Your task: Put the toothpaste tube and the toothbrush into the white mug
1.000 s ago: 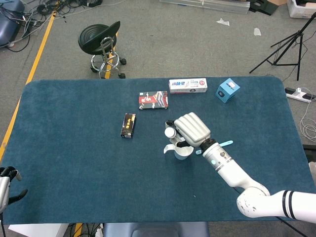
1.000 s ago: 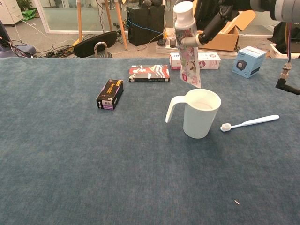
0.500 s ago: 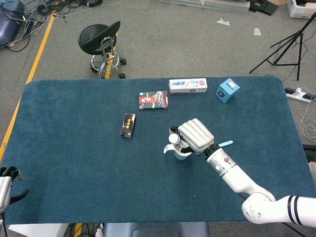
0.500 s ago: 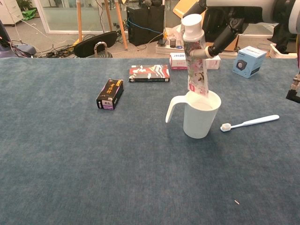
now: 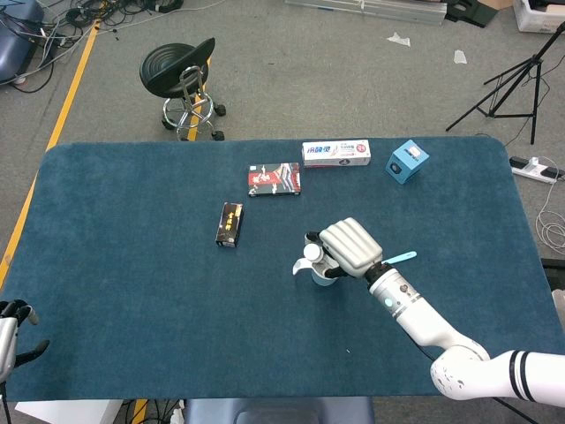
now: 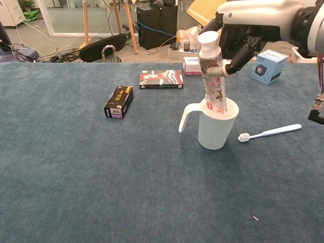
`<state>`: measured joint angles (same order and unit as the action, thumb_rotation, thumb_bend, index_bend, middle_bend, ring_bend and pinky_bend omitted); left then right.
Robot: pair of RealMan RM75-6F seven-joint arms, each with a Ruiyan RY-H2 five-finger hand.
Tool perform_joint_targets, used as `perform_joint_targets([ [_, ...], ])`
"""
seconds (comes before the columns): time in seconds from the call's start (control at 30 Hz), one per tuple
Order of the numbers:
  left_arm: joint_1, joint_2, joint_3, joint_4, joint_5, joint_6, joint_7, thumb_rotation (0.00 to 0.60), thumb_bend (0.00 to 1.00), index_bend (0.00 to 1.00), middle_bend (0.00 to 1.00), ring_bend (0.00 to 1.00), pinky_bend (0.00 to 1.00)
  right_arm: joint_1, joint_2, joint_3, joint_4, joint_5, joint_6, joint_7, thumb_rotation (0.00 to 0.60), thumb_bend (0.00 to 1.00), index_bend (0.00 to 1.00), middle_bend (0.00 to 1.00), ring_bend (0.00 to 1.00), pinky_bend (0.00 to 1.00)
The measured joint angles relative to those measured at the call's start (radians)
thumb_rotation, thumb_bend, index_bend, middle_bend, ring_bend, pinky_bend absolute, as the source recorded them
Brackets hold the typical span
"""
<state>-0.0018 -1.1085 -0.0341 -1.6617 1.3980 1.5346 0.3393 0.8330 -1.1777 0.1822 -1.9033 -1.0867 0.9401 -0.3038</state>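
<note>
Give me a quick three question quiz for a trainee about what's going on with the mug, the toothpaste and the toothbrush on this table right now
1. True or false: the toothpaste tube has its lower end inside the white mug, cap up.
2. Which hand holds the tube? A) left hand B) right hand C) neither
3. Fill the blank: the toothbrush lies on the table to the ____ of the mug in the chest view.

Key
1. True. The tube stands nearly upright with its bottom below the rim.
2. B. The right hand grips the tube near the cap; the left hand is at the table's near left corner, holding nothing.
3. Right, and apart from the mug.
</note>
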Motion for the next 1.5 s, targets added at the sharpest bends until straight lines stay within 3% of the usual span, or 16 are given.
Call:
perform_joint_targets([
  [0.3, 0.004, 0.0, 0.001, 0.004, -0.003, 0.002, -0.007, 0.6, 0.0, 0.52, 0.38, 0.31, 0.42, -0.001, -0.027, -0.024, 0.028, -0.01, -0.008, -0.019, 0.6, 0.29, 0.72, 1.0, 1.0, 1.0],
  [0.93, 0.006, 0.002, 0.001, 0.003, -0.005, 0.001, -0.007, 0.6, 0.0, 0.52, 0.38, 0.31, 0.42, 0.001, -0.109, -0.092, 0.103, -0.024, 0.007, -0.182, 0.6, 0.29, 0.72, 1.0, 1.0, 1.0],
  [1.5, 0.01, 0.005, 0.001, 0.004, -0.008, 0.002, -0.013, 0.6, 0.0, 0.52, 0.38, 0.31, 0.42, -0.004, -0.141, -0.105, 0.14, -0.018, -0.006, -0.198, 0.6, 0.29, 0.72, 1.0, 1.0, 1.0],
])
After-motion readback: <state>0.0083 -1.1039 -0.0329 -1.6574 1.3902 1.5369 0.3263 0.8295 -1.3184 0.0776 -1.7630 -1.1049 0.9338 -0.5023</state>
